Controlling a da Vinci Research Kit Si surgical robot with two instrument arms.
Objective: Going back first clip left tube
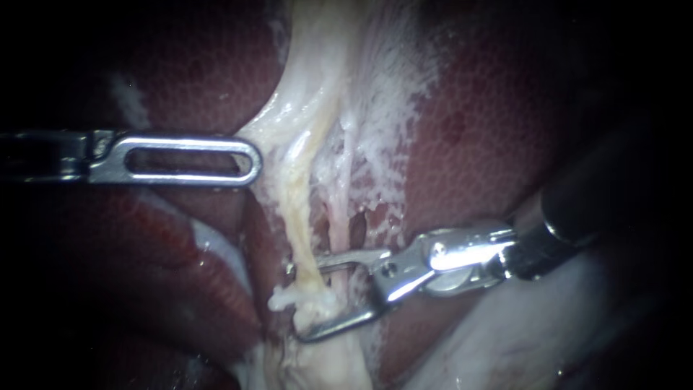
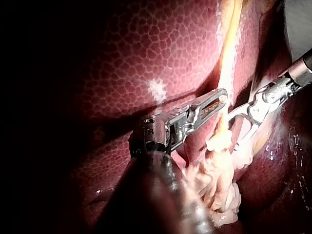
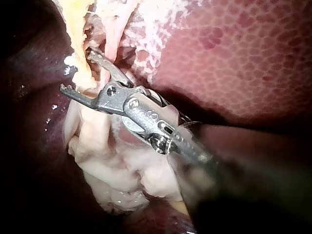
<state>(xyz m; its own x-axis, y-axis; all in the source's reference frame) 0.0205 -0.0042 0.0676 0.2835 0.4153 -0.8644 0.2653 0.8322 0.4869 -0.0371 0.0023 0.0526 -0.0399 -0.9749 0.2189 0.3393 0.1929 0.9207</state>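
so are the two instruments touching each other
Apart. The endoscope view shows the left instrument and the right instrument with a wide gap between their tips.

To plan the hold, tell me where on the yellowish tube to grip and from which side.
I would grip the yellowish tube on its bare, straight stretch just above the white lump, coming across it from the endoscope view's right. It runs nearly upright there, and the right instrument has open jaws straddling it.

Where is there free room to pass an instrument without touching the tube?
Bare liver is free above the right instrument, beside the white tissue, and above the left instrument. It is crowded low in the middle: the right instrument's open jaws straddle the yellowish tube.
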